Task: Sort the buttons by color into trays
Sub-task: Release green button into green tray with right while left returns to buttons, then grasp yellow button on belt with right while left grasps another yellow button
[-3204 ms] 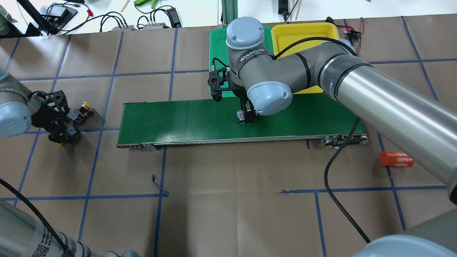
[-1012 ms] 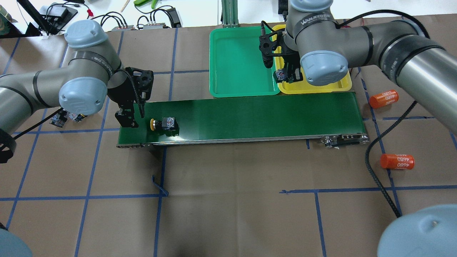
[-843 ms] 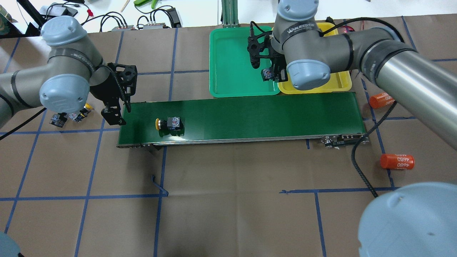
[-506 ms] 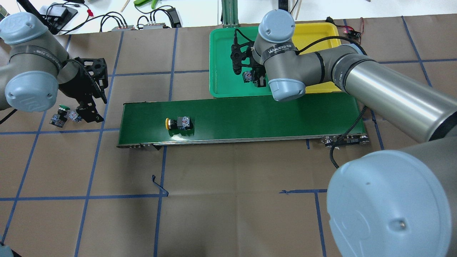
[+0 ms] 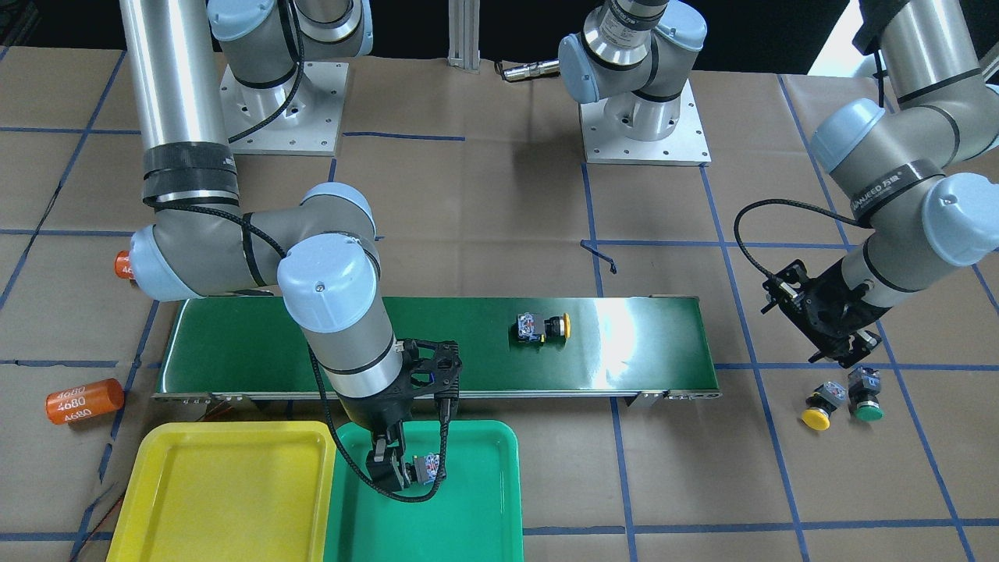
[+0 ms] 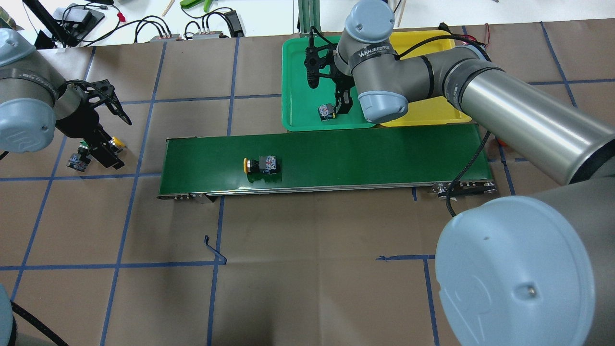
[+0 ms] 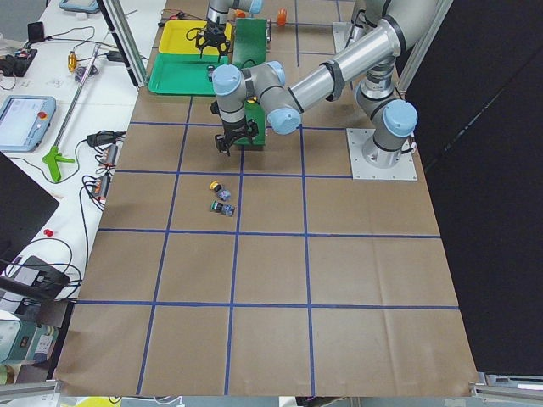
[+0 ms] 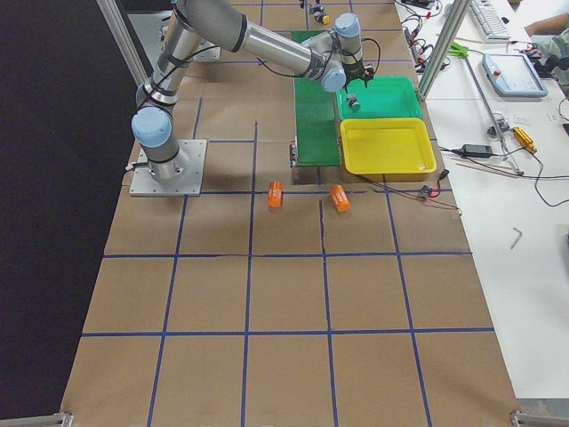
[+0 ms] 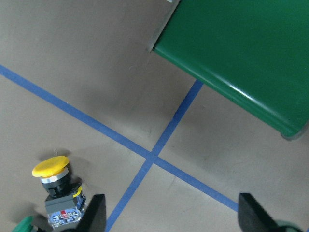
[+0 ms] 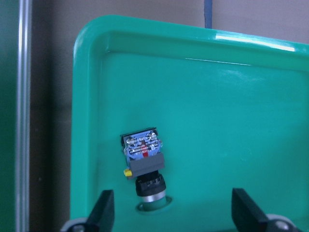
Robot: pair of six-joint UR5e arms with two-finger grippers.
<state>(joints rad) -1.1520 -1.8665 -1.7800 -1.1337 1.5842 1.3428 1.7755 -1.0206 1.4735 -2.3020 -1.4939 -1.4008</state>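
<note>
A green-capped button (image 10: 145,169) lies on its side in the green tray (image 6: 300,62), near the corner by the belt; it also shows at button (image 6: 325,111) and button (image 5: 427,468). My right gripper (image 10: 174,215) hangs open just above it, fingers wide on either side. The yellow tray (image 6: 427,103) beside it holds nothing that I can see. A yellow-capped button (image 6: 260,165) lies on the dark green belt (image 6: 360,154). On the table's left a yellow button (image 9: 53,186) and a green button (image 5: 866,394) lie together. My left gripper (image 9: 174,220) is open above them.
Two orange cylinders marked 4680 (image 8: 276,193) (image 8: 340,197) lie on the paper beyond the belt's right end. Cables and small tools (image 6: 158,29) sit on the white bench behind the table. My right arm (image 6: 504,105) stretches across the belt's right part.
My right gripper has opened and let the button drop into the green tray. The yellow button rode rightward along the belt. My left gripper rose and swung back over the two buttons on the table.
</note>
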